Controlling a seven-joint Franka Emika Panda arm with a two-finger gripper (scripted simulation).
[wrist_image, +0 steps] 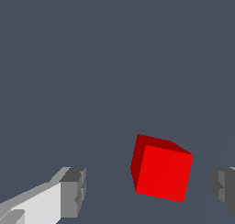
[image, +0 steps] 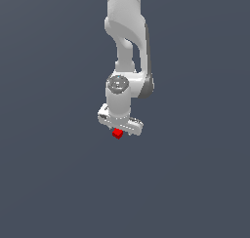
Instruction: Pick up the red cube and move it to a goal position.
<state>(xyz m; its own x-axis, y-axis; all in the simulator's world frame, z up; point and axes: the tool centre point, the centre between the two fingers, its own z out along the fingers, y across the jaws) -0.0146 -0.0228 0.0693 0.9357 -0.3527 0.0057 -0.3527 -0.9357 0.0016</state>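
Two grey fingers [wrist_image: 73, 192] of the gripper [wrist_image: 149, 188] are closest to the wrist camera, one on each side of the cube [wrist_image: 163, 172]. They stand wide apart, with clear space between each pad and the cube, so the gripper holds nothing. The cube sits between them, closer to one finger than to the other, and it looks turned a little against the line of the fingers.

From the exterior view the arm [image: 126, 42] hangs over the cube [image: 117, 133], and the gripper [image: 119, 126] is just above it, nearly touching. The cube lies on the plain grey floor [image: 53, 183], directly under the hand. No goal marker is visible.

I judge the step in hand to be the approach, close to its finish. The next move asks for a small descent until the pads are level with the cube's sides, perhaps a little centring, and then closing. If the fingers close too high, the cube may slip or be pushed away
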